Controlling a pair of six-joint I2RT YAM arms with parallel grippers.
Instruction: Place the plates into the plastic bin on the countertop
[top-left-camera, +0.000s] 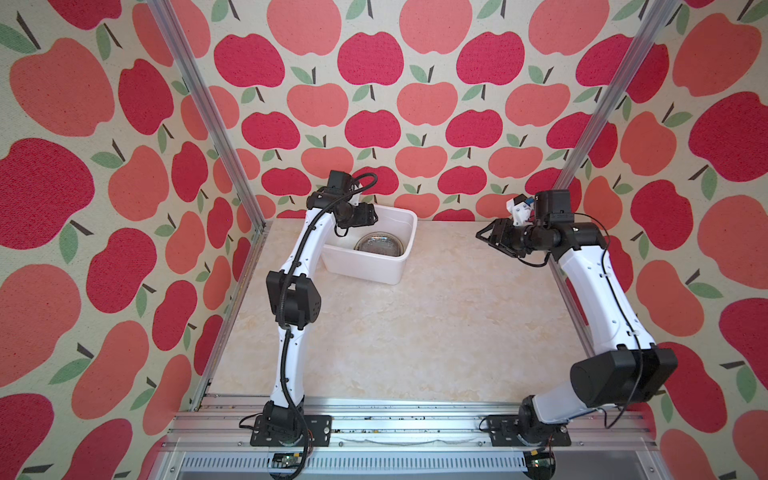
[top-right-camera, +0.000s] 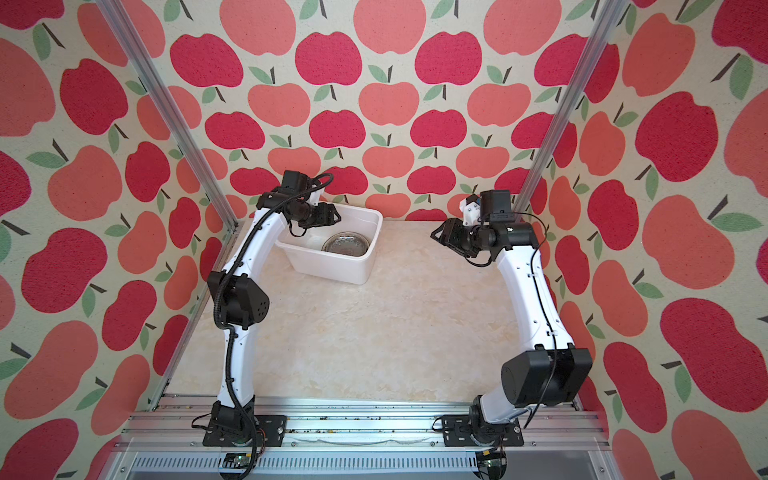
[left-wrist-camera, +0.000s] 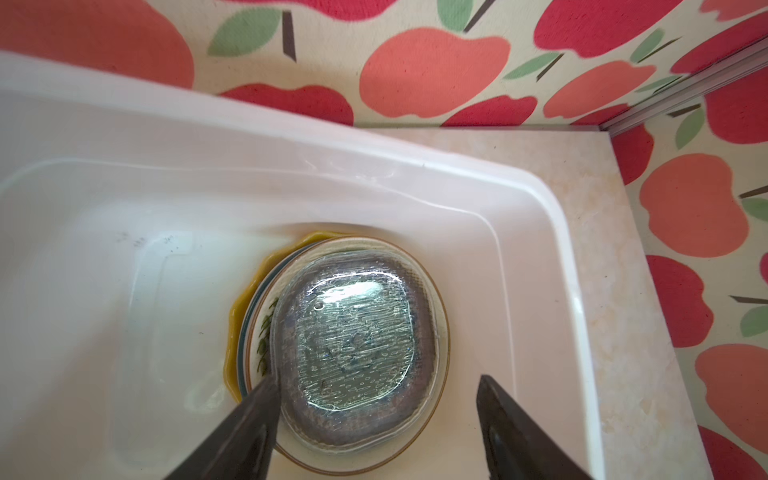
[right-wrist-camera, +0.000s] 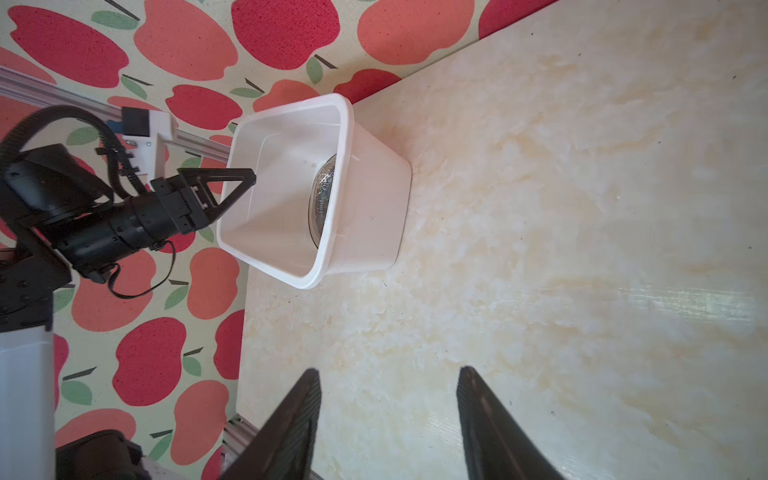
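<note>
**Plates Piled in the Tub, Both Grippers Empty**

The left gripper (left-wrist-camera: 376, 380) hangs right over the plastic bin (left-wrist-camera: 208, 174). Its two fingers (left-wrist-camera: 257, 419) are spread wide, and nothing is between them. I think it sits there because this is the spot for dropping a plate. The wide gap would let a plate slip free onto the pile.

Right under it is the pile of plates (top-left-camera: 379, 245). On top lies a clear glass plate (left-wrist-camera: 353, 328) with a bumpy shine. Under that peeks a cream plate (left-wrist-camera: 442, 307) with green reeds. At the bottom a yellow wavy plate (left-wrist-camera: 235, 324) shows its edge. There may be more plates below, but I cannot tell.

Seen from above, the pile fills the 3 o'clock end of the bin. The 9 o'clock end is bare. The bin stands at about 11 o'clock on the countertop (top-left-camera: 415, 332), close to the back wall.

The right gripper (right-wrist-camera: 389, 370) floats at about 2 o'clock, well apart from the bin. Its fingers are spread too and hold nothing. I think it waits there so it does not bump the other arm.

I see no plate left on the countertop, so the job looks almost done.
</note>
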